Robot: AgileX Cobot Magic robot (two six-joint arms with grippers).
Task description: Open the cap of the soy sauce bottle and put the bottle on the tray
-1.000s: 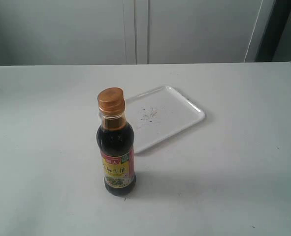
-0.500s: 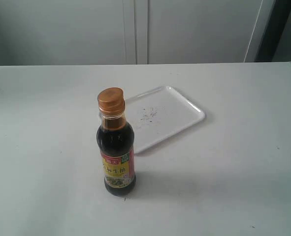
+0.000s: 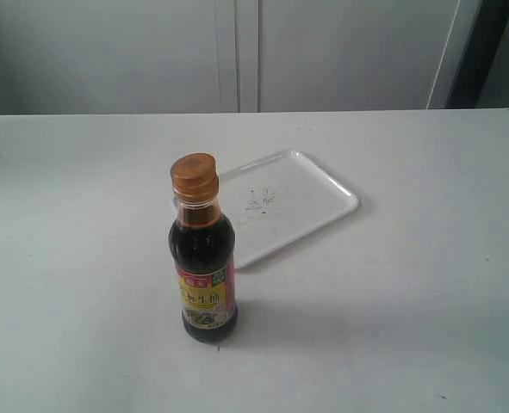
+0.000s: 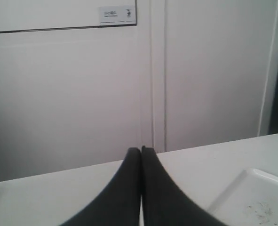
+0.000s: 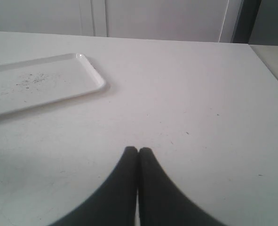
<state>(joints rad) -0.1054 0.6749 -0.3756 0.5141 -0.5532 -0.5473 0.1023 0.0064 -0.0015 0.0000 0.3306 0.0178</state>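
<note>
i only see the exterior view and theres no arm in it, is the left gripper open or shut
Observer: The left gripper is shut, fingertips together, nothing between them.
Operator: and the right one
Observer: The right gripper is shut too, empty, over bare table.
Operator: does either wrist cam see the bottle
Observer: No, the bottle is in neither wrist view; each shows only part of the tray.
</note>
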